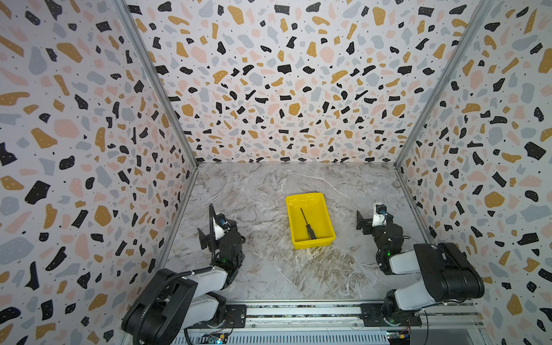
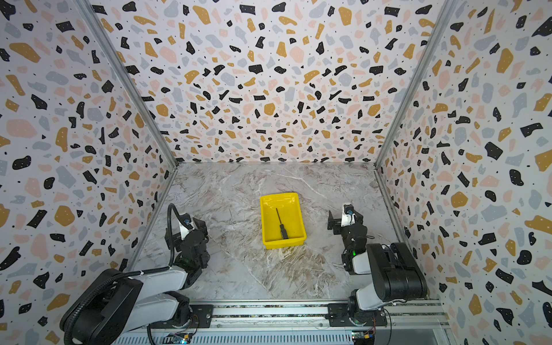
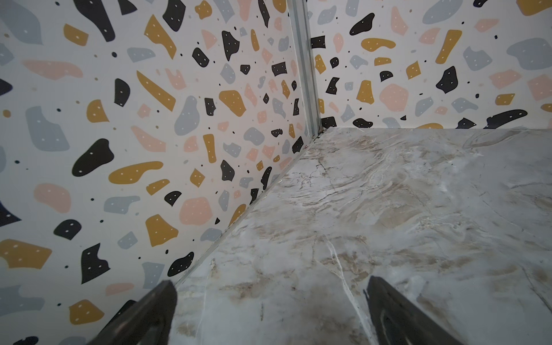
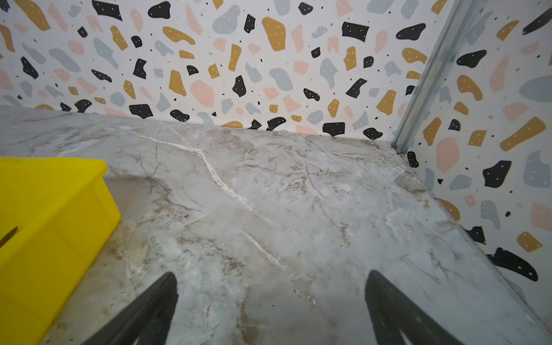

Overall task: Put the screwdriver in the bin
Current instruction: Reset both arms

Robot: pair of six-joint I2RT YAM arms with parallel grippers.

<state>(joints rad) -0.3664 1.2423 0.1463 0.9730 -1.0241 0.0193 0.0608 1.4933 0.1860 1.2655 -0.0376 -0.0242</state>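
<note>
Enclosing the scene on three sides, tall white walls [image 1: 283, 89] printed with black, ochre, pink and grey terrazzo flecks rise from a grey-and-beige marble-patterned table [image 1: 268, 274]. Along the near edge of the table runs a silver aluminium rail [image 1: 298, 310], and both arms are mounted on it. The black-and-white left arm [image 1: 191, 286] folds up at the near left, close to the left wall. The black-and-white right arm [image 1: 433, 274] folds up at the near right, close to the right wall.

Between them, about midway across the table, sits a bright yellow shallow rectangular plastic bin [image 1: 313, 242] with a rimmed edge, its long sides running near to far.

The left hand [image 3: 268, 289] hangs low over the table beside the left wall, well apart from the bin. Its two black fingers [image 3: 149, 313] stand wide apart with only bare marble between them. The right hand [image 4: 270, 280] hangs near the bin's right side without touching it, and its fingers likewise stand wide apart around nothing.

Inside the bin lies a slim black screwdriver [image 1: 307, 224], flat on the yellow floor. Its thick handle is toward the near wall and its thin shaft points to the far wall, tilted slightly left. Neither hand touches it.
</note>
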